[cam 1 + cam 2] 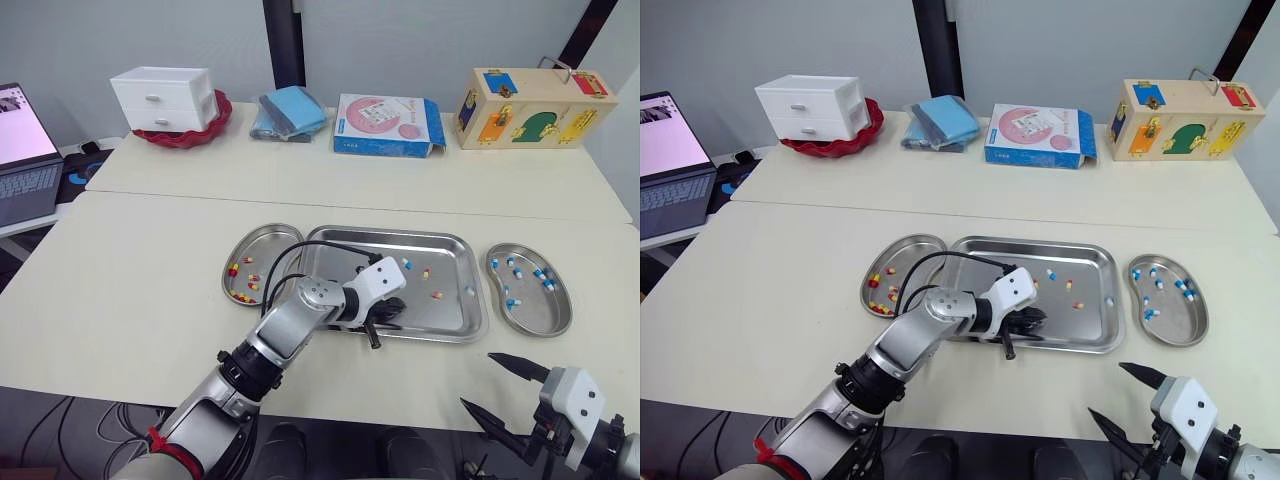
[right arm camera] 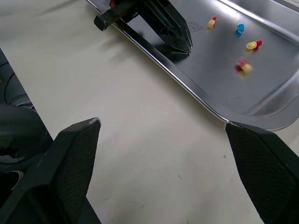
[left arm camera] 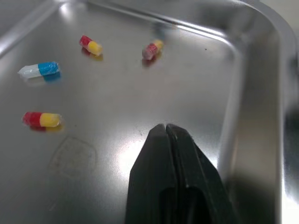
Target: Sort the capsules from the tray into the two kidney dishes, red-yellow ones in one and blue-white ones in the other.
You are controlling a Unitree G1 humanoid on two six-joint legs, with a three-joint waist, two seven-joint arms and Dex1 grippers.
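Reaching over the tray's (image 1: 440, 338) near rim onto bare steel, left gripper (image 3: 166, 127) is pinched together; right gripper (image 2: 162, 125) gapes by the table's (image 1: 150, 290) near edge.

Steel tray (image 1: 445, 250) mid-table: few red-yel caps (image 1: 437, 295), 2 blue-wht caps (image 1: 406, 264). L dish (image 1: 266, 240): red-yel. R dish (image 1: 541, 312): blue-wht.

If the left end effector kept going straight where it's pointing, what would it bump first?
Most likely the bare floor of the tray, just ahead of the shut left end effector. If it skimmed above that, a red-yellow capsule near the far corner comes next, though depth is unclear.
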